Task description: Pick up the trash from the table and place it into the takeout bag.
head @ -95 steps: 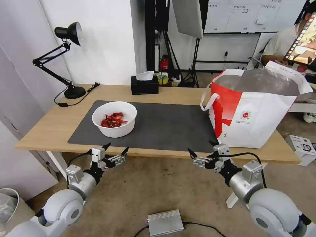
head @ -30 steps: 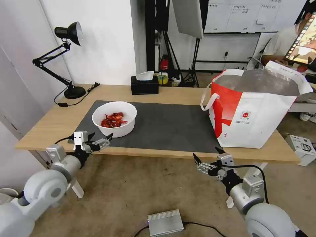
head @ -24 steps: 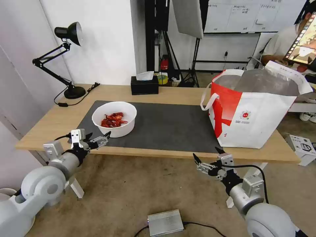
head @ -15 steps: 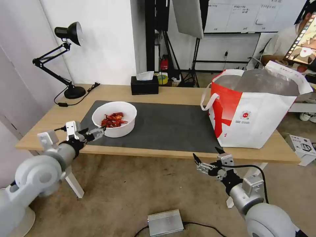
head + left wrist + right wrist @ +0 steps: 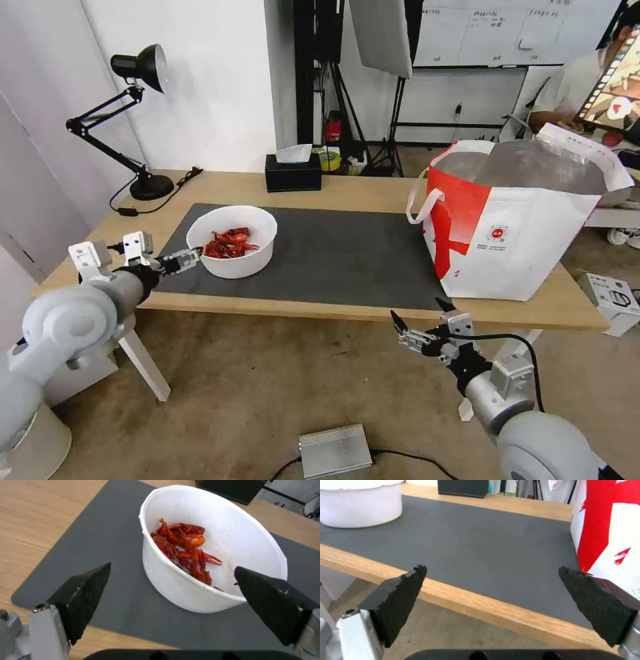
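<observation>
Bench (image 5: 347, 190) of light wood carries a dark grey mat (image 5: 333, 257). Takeout bag (image 5: 520, 220), white and red, stands open at the bench's right end, its base partly on the mat. White bowl (image 5: 231, 240) holding red crayfish shells (image 5: 228, 243) sits on the mat's left part. Left tool (image 5: 189, 256) hovers just beside the bowl's left wall, fingers spread apart. Right tool (image 5: 417, 323) hangs just in front of the bench's front edge, fingers likewise apart.

- Bench (image 5: 373, 190): light wood top, white legs.
- Dark grey mat (image 5: 333, 257) lies centred on it.
- Desk lamp (image 5: 137, 127), tissue box (image 5: 292, 175) at rear edge.
- Takeout bag (image 5: 513, 227) stands at right end, overlapping the mat's edge.
</observation>
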### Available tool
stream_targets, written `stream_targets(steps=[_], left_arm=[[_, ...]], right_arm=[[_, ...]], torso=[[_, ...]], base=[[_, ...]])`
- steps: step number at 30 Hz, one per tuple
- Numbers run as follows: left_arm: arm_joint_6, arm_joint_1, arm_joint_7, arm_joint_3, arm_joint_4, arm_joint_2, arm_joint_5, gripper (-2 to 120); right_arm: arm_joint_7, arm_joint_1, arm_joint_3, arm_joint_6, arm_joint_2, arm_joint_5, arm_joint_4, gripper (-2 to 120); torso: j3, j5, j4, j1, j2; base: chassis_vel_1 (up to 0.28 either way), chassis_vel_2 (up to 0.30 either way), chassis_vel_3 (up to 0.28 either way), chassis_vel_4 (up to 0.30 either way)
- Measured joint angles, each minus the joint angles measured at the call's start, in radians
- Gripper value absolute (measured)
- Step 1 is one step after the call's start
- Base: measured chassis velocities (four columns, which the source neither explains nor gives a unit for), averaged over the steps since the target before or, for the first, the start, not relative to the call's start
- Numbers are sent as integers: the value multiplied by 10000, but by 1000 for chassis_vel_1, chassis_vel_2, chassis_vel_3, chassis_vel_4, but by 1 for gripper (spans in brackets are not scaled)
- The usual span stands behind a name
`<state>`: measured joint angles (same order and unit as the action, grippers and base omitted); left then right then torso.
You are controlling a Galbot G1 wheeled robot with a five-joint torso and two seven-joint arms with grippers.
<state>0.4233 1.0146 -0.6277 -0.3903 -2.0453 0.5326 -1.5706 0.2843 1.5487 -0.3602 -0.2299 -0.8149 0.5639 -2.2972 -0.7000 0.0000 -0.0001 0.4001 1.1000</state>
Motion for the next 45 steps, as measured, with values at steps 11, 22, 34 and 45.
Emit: stream_targets(steps=[11, 22, 34, 45], left_arm=[[128, -234, 66, 238, 304, 188, 37, 100], [135, -688, 148, 617, 674, 488, 94, 100], [115, -1646, 127, 1554, 1314, 900, 142, 100], [103, -2274, 124, 2132, 1826, 1086, 313, 100]], right_arm=[[0, 0, 0, 0, 0, 0, 0, 100], [0, 1, 0, 0, 1, 0, 0, 100], [0, 0, 0, 0, 1, 0, 0, 100], [0, 0, 0, 0, 1, 0, 0, 100]], torso=[[0, 0, 1, -1, 0], [0, 0, 1, -1, -1], [0, 0, 0, -1, 0], [0, 0, 0, 0, 0]], base=[[0, 0, 0, 0], [0, 0, 0, 0], [0, 0, 0, 0], [0, 0, 0, 0]])
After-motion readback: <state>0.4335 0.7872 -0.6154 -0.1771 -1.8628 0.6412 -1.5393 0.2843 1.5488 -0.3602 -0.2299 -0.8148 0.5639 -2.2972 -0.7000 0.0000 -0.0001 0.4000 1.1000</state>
